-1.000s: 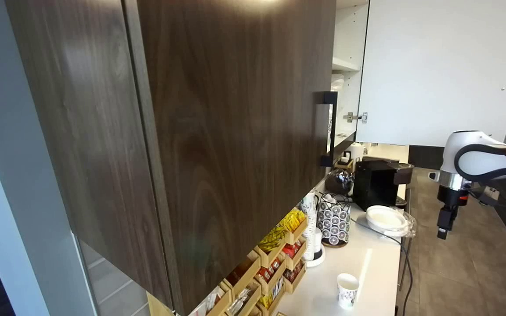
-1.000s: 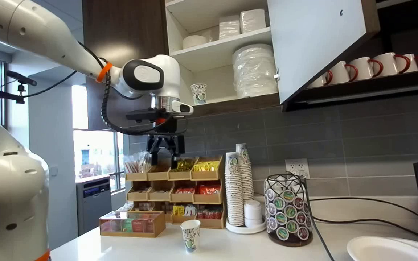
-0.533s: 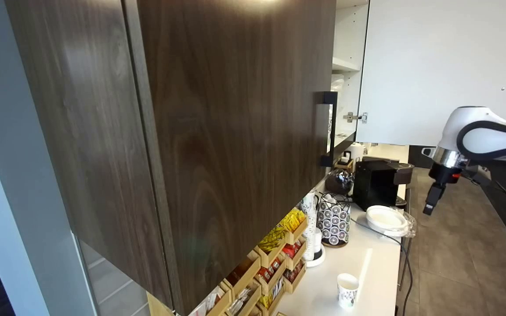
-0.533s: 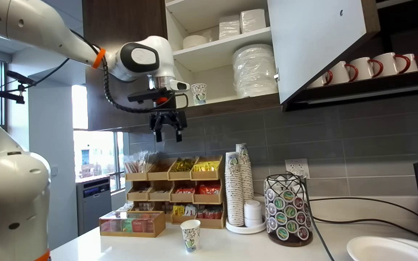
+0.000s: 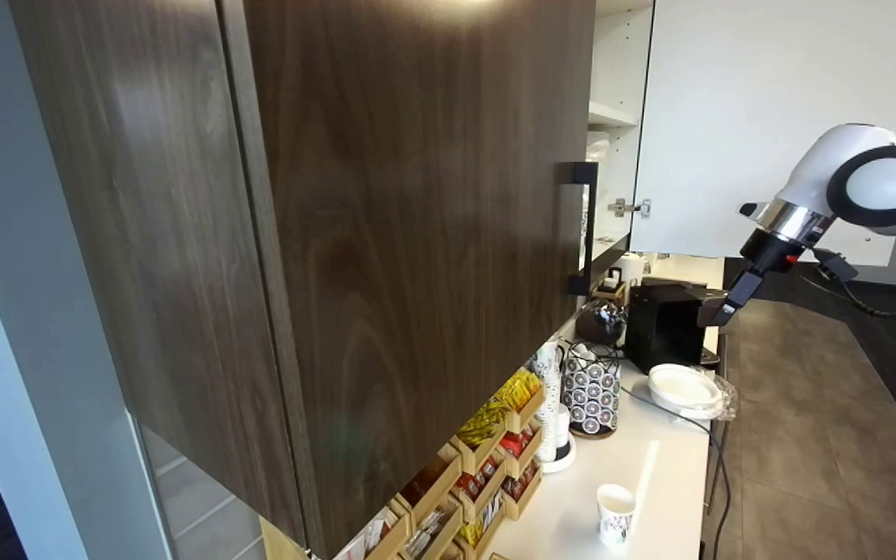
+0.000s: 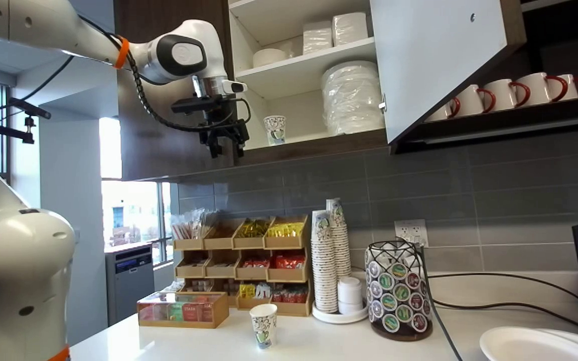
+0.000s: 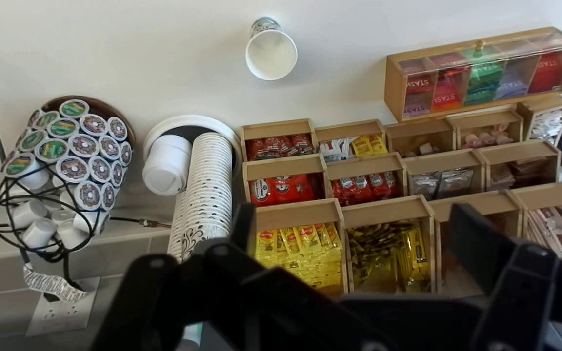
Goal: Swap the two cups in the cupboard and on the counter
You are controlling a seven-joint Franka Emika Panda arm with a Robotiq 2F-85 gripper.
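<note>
Your gripper [image 6: 227, 150] hangs high, jaws apart, clearest in the wrist view. Lower, counter cup [image 6: 263, 327] stands upright on the counter [image 6: 329, 343], near side of the wooden rack [image 6: 252, 274]; wrist view shows you into its mouth. Farther, in an exterior view, you get the whole cupboard cup [image 6: 275, 130], upright in the cupboard [image 6: 319, 146], left of the plastic-wrapped stack [image 6: 351, 98].

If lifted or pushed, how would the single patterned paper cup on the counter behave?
The patterned paper cup is probably light: it looks empty. Its thin rim suggests easily dented walls; its narrower base may let it tip.
</note>
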